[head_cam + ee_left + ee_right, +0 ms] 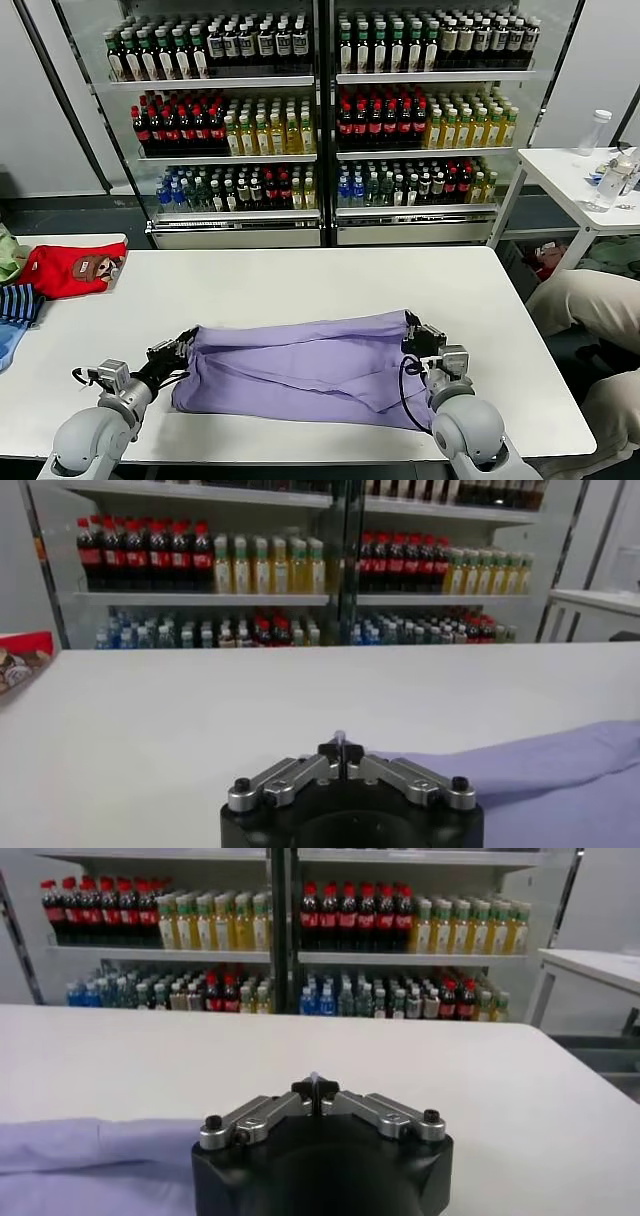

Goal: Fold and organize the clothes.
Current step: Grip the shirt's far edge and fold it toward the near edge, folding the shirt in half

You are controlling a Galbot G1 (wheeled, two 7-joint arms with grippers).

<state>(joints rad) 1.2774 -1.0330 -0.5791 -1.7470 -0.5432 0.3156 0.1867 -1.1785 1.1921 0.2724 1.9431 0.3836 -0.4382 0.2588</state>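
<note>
The lavender shirt (300,365) lay spread on the white worktop (300,275), near its front edge. The left end effector (183,345) sat at the shirt's left edge, fingers pressed together; whether cloth was pinched between them could not be told. The right end effector (412,325) was at the shirt's far right corner, likewise closed. A red garment (70,268) and a striped one (18,302) lay at the far left.
</note>
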